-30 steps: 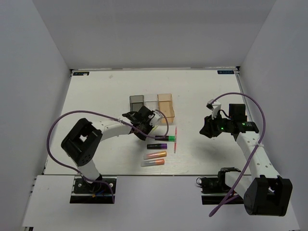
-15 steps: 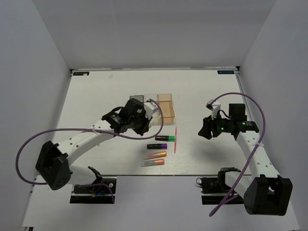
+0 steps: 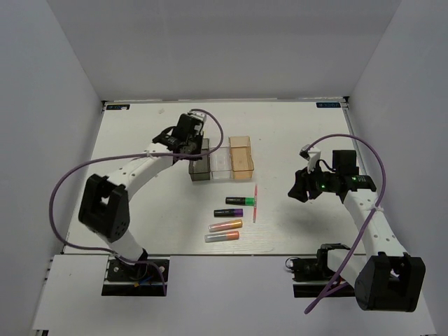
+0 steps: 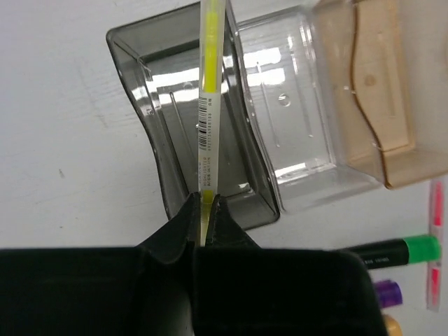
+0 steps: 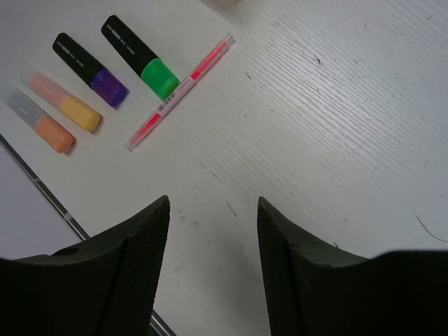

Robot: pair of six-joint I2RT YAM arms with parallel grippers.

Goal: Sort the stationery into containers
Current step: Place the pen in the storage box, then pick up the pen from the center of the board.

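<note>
My left gripper (image 4: 204,201) is shut on the end of a thin pale yellow stick (image 4: 208,84). The stick reaches out over the dark grey container (image 4: 133,77). Joined to it are the clear container (image 4: 308,178) and the tan container (image 4: 399,161). From above, the left gripper (image 3: 192,147) hangs at the dark container's (image 3: 199,173) back end. On the table lie a pink pen (image 5: 180,93), a green-ended marker (image 5: 140,57), a purple-ended marker (image 5: 91,70) and two silvery-orange tubes (image 5: 66,101) (image 5: 38,119). My right gripper (image 5: 213,210) is open above bare table, to the right of them.
The loose items lie in a cluster (image 3: 231,217) in front of the three containers (image 3: 221,159). White walls stand close round the tabletop. The table's near edge (image 5: 42,185) runs just beside the tubes.
My left arm swung from in front of the containers to their back left, carrying the pale stick over the dark container, jaws closing fully. The right gripper's jaws spread a little wider.
</note>
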